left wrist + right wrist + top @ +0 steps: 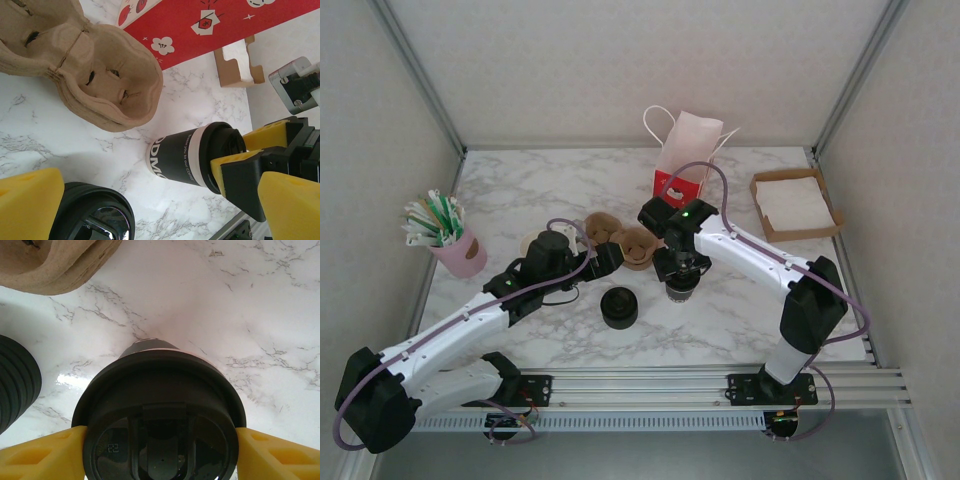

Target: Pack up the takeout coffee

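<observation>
The takeout coffee (680, 291) is a small paper cup with a dark band and a black lid (160, 410). It stands upright on the marble table, just right of centre. My right gripper (681, 270) comes down over it, its yellow fingers (40, 457) pressed against both sides of the lid, shut on it. In the left wrist view the cup (185, 155) shows with those fingers (231, 161) on its lid. My left gripper (608, 256) hovers to the cup's left beside the carriers. It is open (160, 202), with nothing between its fingers.
Brown pulp cup carriers (623, 241) lie left of the cup, with a stack of black lids (618, 307) in front of them. A red-and-pink paper bag (682, 160) stands behind. A cardboard tray of napkins (762, 212) sits at the right. A pink cup of straws (458, 250) is at the left.
</observation>
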